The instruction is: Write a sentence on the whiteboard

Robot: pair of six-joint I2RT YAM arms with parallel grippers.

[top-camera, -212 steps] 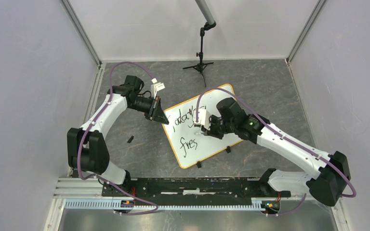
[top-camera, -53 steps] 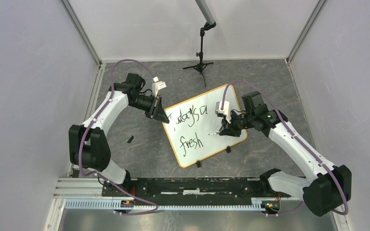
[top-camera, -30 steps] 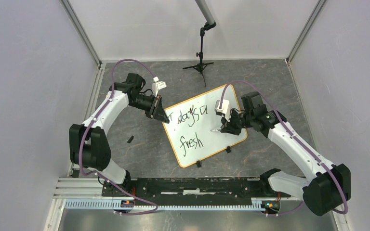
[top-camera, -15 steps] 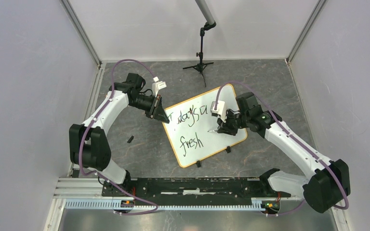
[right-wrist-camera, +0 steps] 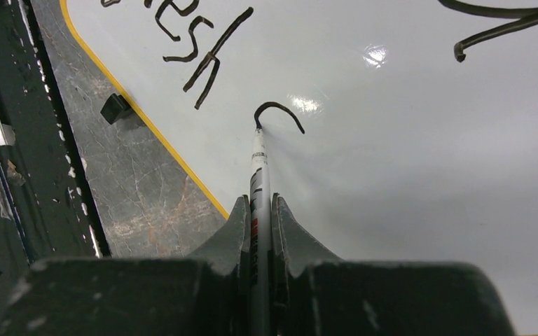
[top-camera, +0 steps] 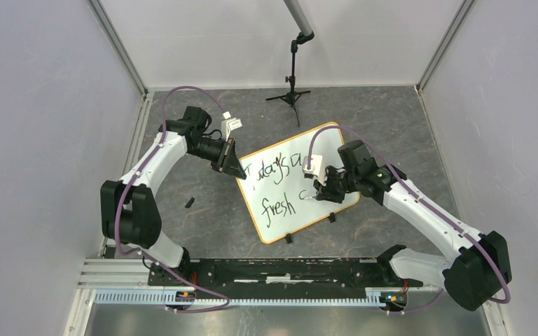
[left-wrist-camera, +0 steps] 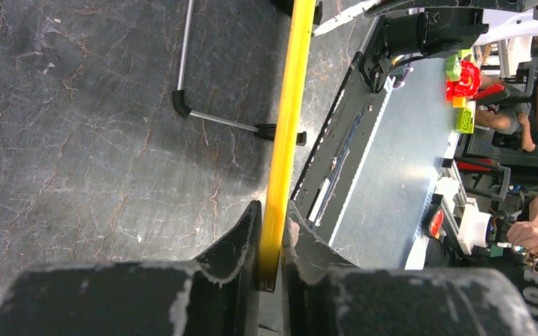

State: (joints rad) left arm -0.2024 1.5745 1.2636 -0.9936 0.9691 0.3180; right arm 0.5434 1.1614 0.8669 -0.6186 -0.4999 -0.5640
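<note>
Left gripper pinched the whiteboard by its yellow rim, the edge held between the jaws; sentence unfinished, its last curve just ahead of the right jaws; right gripper closed on marker, tip touching the board. Risks, judged: the rim slipping from the left jaws would skew the letters; the marker sliding back between the right jaws would break the stroke.

Left arm is being held bent, left gripper being clamped on whiteboard edge. Right arm is being held stretched inward, right gripper being pinched on marker, wrist angled down.
</note>
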